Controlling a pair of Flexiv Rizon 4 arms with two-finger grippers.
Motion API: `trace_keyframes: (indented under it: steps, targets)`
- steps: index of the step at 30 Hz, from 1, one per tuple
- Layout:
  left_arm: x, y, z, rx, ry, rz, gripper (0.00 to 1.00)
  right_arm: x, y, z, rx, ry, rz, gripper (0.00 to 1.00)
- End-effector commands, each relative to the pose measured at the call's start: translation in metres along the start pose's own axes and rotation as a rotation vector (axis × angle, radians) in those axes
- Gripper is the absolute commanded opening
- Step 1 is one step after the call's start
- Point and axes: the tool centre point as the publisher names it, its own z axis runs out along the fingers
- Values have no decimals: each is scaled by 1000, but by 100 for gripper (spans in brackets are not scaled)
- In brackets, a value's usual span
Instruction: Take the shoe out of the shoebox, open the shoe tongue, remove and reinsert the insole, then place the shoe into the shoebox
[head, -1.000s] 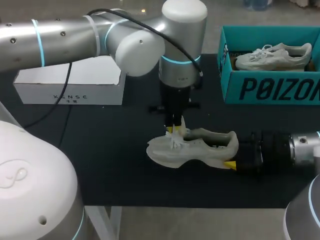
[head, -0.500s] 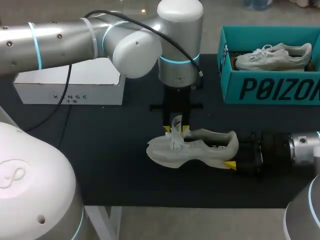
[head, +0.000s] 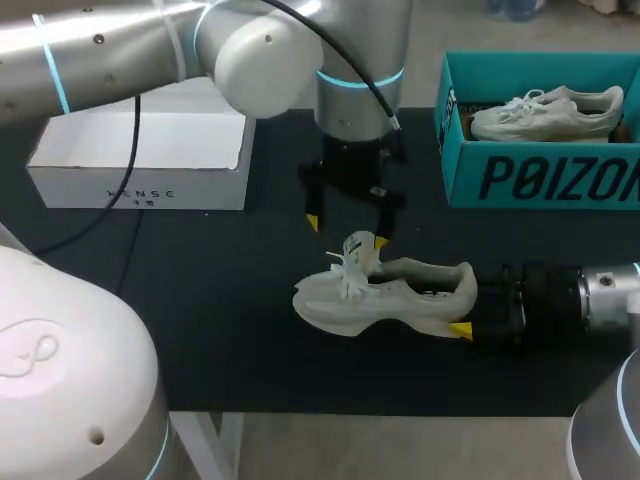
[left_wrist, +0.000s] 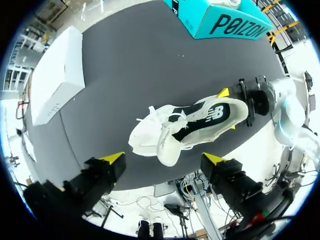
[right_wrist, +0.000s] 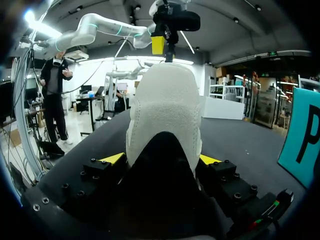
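A white shoe (head: 385, 295) lies on its sole on the black table (head: 220, 300), toe to the left, its tongue (head: 353, 248) and laces sticking up. My left gripper (head: 347, 230) hangs open just above the tongue, touching nothing. In the left wrist view the shoe (left_wrist: 185, 125) lies under the wide-spread fingers of the left gripper (left_wrist: 164, 160), its dark insole showing. My right gripper (head: 462, 312) is shut on the shoe's heel. The heel (right_wrist: 165, 115) sits between the right gripper's (right_wrist: 160, 159) two fingers.
A teal shoebox (head: 540, 175) at the back right holds a second white shoe (head: 545, 112). A white closed box (head: 140, 160) stands at the back left. Bare black table lies left of and in front of the shoe.
My left gripper was shut on the tongue and laces; it has opened wide, let them go and risen above the shoe. The right arm and the shoe have not moved.
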Motion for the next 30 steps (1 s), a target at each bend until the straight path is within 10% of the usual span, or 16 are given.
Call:
trace_keyframes:
  steps: [1, 15, 30]
  targets:
    - [-8, 8, -4, -28, 2, 841, 100, 0, -2, 2, 5, -2, 1, 0]
    - [-8, 8, -4, -28, 2, 841, 100, 0, -2, 2, 5, -2, 1, 0]
    - [39, 19, -7, 64, -206, 1262, 100, 0, -2, 2, 5, -2, 1, 0]
